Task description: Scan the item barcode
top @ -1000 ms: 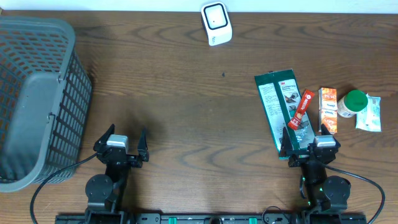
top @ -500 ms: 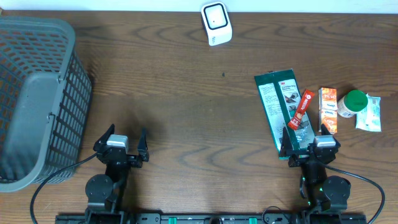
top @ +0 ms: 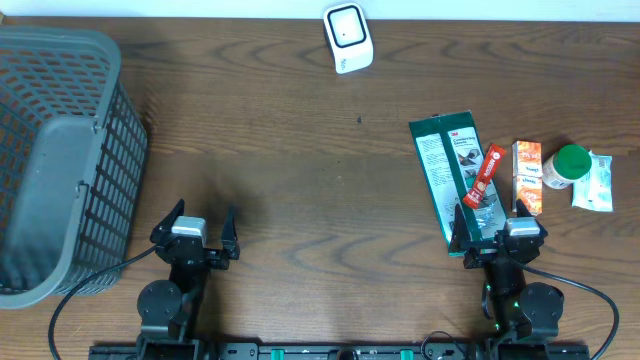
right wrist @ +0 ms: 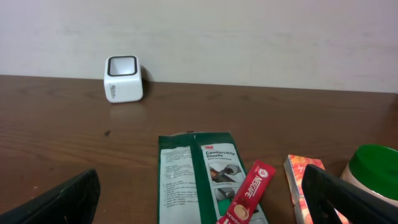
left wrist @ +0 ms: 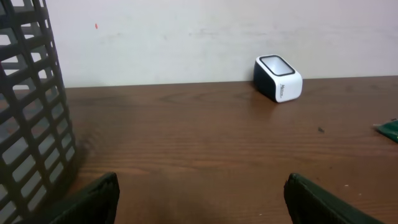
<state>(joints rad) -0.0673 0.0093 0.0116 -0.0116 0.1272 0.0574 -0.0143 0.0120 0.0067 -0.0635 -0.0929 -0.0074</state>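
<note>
Lying flat on the grained dark wood table (top: 300,150), the glossy green rectangular packet (top: 448,170) sits on the right side. Its long axis runs away from the robot, the far end leaning slightly left and the near end under the right gripper (top: 489,215), whose fingers are spread and empty. A slim red sachet (top: 485,175) crosses it. The left gripper (top: 200,216) is raised, likewise released. The white boxy scanner (top: 347,37) stands at the far edge.

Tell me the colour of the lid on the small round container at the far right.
The lid is green, clearest in the overhead view.
</note>
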